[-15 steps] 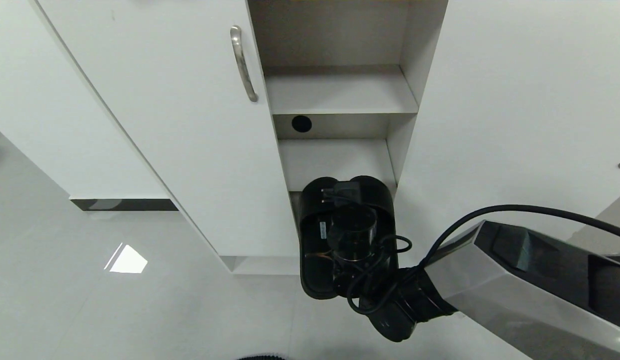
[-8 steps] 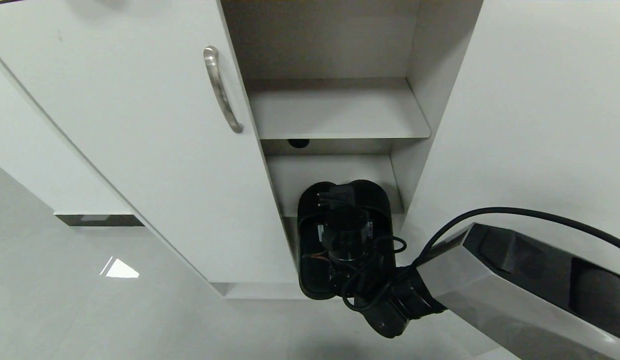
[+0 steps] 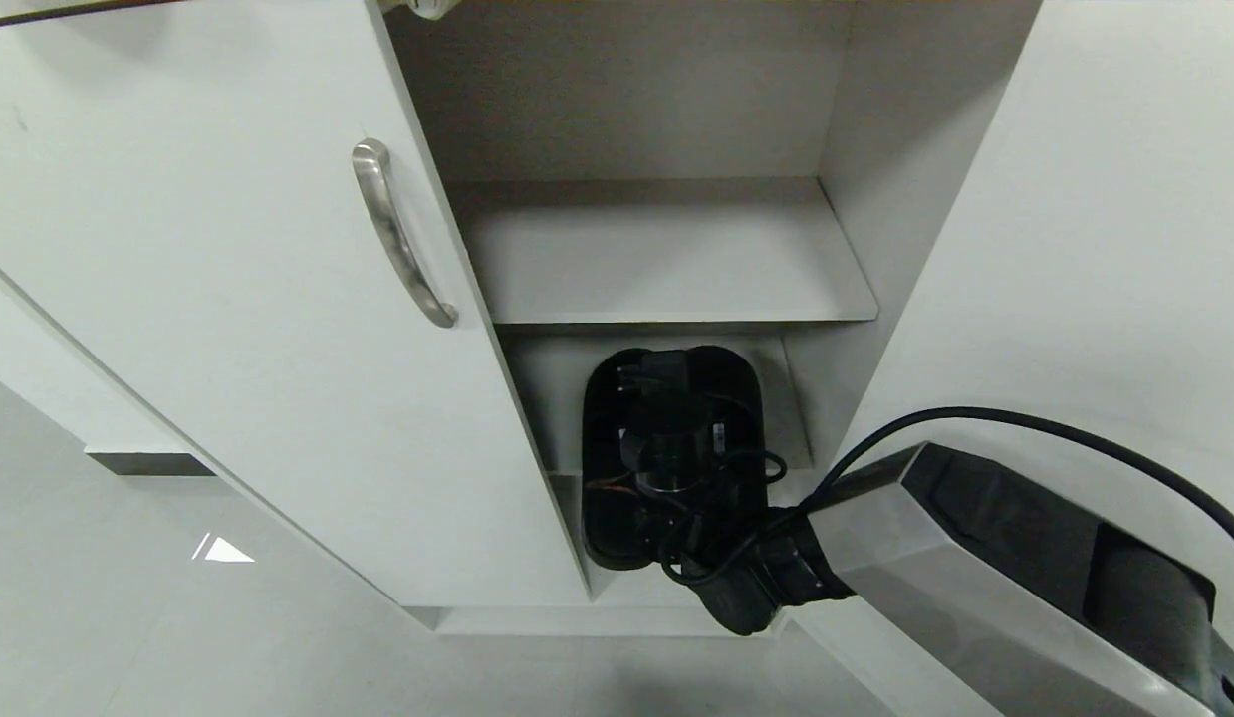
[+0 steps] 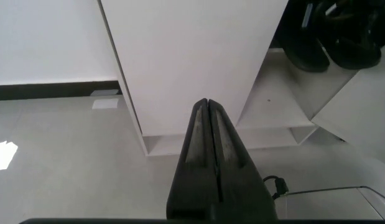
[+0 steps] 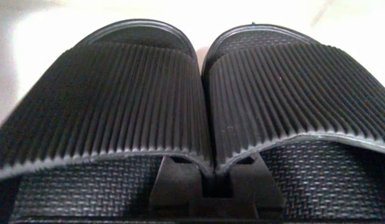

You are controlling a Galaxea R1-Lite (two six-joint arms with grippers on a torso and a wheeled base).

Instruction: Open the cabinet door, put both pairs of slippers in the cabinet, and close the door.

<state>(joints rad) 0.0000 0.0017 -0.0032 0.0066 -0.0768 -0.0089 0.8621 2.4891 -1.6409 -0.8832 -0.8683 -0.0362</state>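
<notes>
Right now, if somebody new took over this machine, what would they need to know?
Left gripper: shut, empty, outside the cabinet.
Right gripper: shut on the black slippers, held partly inside at the lower shelf.
Done: cabinet door open.
Left: set this pair down, put in the second pair, close the door.
</notes>
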